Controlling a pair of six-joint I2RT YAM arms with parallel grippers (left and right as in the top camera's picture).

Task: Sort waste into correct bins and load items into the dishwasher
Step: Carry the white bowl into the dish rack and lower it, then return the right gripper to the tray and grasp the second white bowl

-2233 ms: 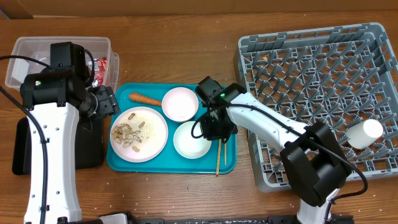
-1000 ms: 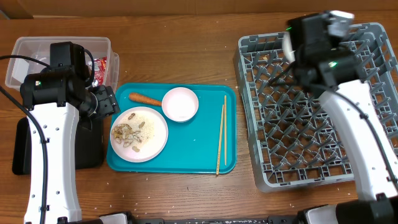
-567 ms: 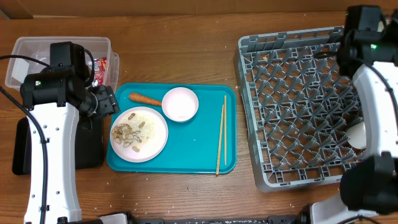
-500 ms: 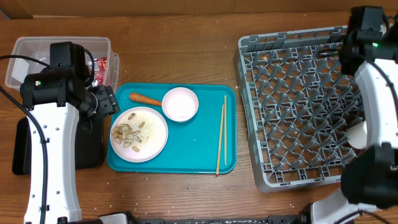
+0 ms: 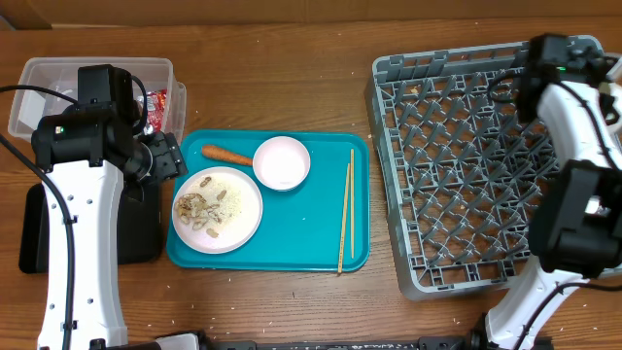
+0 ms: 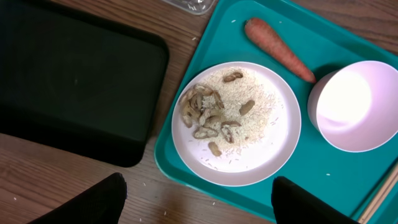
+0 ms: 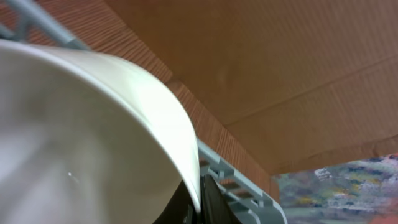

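My right gripper (image 7: 200,205) is shut on the rim of a white-pink bowl (image 7: 93,137) at the far right corner of the grey dish rack (image 5: 466,156); in the overhead view it (image 5: 536,83) hides the bowl. My left gripper (image 6: 199,205) is open and empty left of the plate, by its far left edge. The plate (image 5: 217,209) holds beige scraps (image 6: 205,115). Beside it on the teal tray lie a carrot (image 5: 225,154), a second bowl (image 5: 282,161) and chopsticks (image 5: 346,209). The clear tub (image 5: 58,73) holds a red wrapper (image 5: 158,105). The black tray (image 6: 68,81) lies under my left arm. The cup is hidden.
The teal tray (image 5: 301,243) sits mid-table between the bins and the rack. My right arm (image 5: 588,194) stretches along the rack's right side. A brown cardboard wall (image 7: 280,74) stands behind the rack.
My right arm lifted one bowl off the teal tray and carried it to the rack's far right corner, lately shifting a little left and down. My left arm has not moved.
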